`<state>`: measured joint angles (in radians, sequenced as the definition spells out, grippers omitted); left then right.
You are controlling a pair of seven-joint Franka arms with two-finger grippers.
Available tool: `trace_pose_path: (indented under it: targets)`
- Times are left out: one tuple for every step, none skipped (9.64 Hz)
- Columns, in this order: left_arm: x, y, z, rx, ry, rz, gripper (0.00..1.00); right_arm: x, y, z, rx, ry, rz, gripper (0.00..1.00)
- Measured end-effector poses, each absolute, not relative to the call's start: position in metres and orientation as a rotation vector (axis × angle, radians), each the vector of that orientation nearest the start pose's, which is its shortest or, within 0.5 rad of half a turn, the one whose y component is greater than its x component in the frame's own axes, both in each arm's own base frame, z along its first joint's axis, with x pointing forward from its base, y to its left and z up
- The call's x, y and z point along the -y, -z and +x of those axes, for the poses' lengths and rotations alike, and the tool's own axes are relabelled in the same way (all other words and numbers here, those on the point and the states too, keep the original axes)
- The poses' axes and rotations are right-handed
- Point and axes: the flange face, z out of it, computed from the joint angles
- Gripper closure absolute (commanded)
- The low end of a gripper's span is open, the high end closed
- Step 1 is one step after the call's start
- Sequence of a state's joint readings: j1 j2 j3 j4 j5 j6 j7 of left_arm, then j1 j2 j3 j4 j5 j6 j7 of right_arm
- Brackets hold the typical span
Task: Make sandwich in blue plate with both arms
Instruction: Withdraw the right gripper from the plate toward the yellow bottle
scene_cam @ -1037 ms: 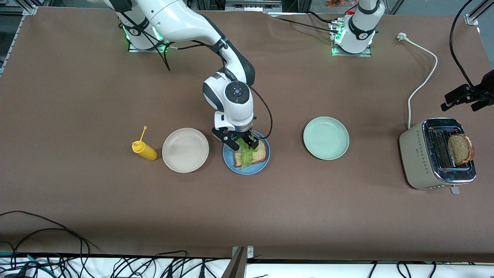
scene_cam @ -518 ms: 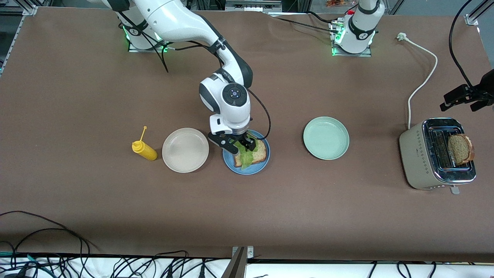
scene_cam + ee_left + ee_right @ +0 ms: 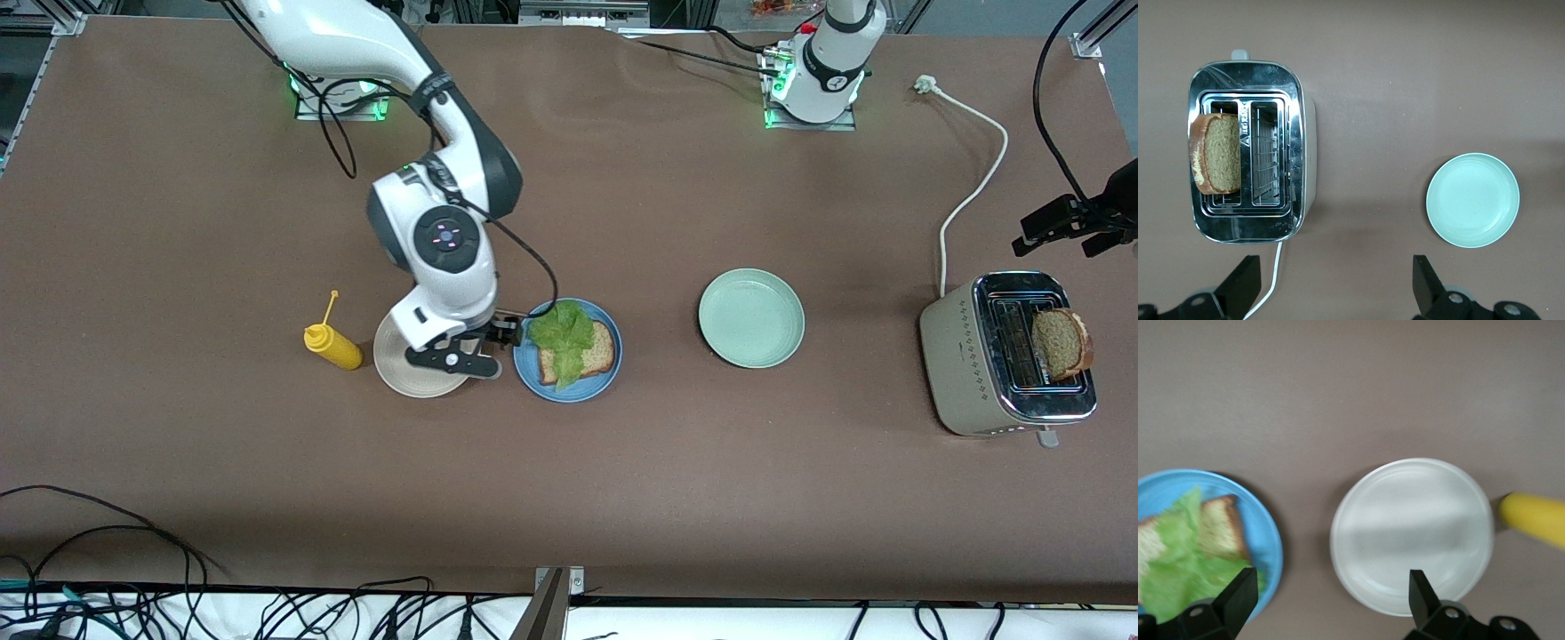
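Note:
The blue plate (image 3: 571, 394) holds one bread slice (image 3: 598, 349) with a ruffled green lettuce leaf (image 3: 562, 330) lying on it. Plate (image 3: 1269, 540), slice (image 3: 1222, 527) and lettuce (image 3: 1177, 550) also show in the right wrist view. My right gripper (image 3: 478, 345) hangs open and empty over the gap between the blue plate and the beige plate; its own view shows the right gripper (image 3: 1331, 590) with nothing between the fingers. A second brown slice (image 3: 1061, 342) stands in the toaster (image 3: 982, 356). My left gripper (image 3: 1071, 231) waits open above the table beside the toaster; in its own view the left gripper (image 3: 1336, 275) is empty.
A beige plate (image 3: 418, 378) and a yellow squeeze bottle (image 3: 333, 345) lie toward the right arm's end. A pale green plate (image 3: 751, 318) sits between the blue plate and the toaster. The toaster's white cord (image 3: 976, 187) runs toward the robots' bases.
My right gripper has let go of the lettuce, risen off the blue plate and swung toward the beige plate. The lettuce now rests on the bread. The left arm has stayed still.

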<state>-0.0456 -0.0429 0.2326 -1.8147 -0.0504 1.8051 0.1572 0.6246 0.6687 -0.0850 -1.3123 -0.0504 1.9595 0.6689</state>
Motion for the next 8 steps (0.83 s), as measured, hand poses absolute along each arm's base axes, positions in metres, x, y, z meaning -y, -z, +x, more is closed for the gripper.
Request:
trace_pose_path:
  targets:
    - [-0.100, -0.551, 0.545, 0.072, 0.064, -3.193, 0.00, -0.363, -0.359, 0.630, -0.017, 0.039, -3.241, 0.00]
    - [-0.099, -0.550, 0.545, 0.075, 0.060, -3.193, 0.00, -0.343, -0.371, 0.637, 0.076, 0.017, -3.246, 0.00]
    - [-0.098, -0.549, 0.546, 0.077, 0.057, -3.193, 0.00, -0.318, -0.383, 0.646, 0.167, 0.002, -3.241, 0.00]
    - [-0.097, -0.548, 0.546, 0.077, 0.055, -3.193, 0.00, -0.289, -0.395, 0.656, 0.245, -0.029, -3.215, 0.00]
    - [-0.097, -0.548, 0.546, 0.077, 0.055, -3.193, 0.00, -0.259, -0.406, 0.664, 0.322, -0.058, -3.196, 0.00]
    - [-0.097, -0.548, 0.546, 0.077, 0.055, -3.193, 0.00, -0.231, -0.415, 0.669, 0.399, -0.084, -3.181, 0.00]
    - [-0.098, -0.548, 0.546, 0.078, 0.055, -3.193, 0.00, -0.209, -0.424, 0.673, 0.477, -0.099, -3.157, 0.00]
    - [-0.098, -0.549, 0.546, 0.079, 0.056, -3.192, 0.00, -0.190, -0.432, 0.675, 0.578, -0.113, -3.108, 0.00]
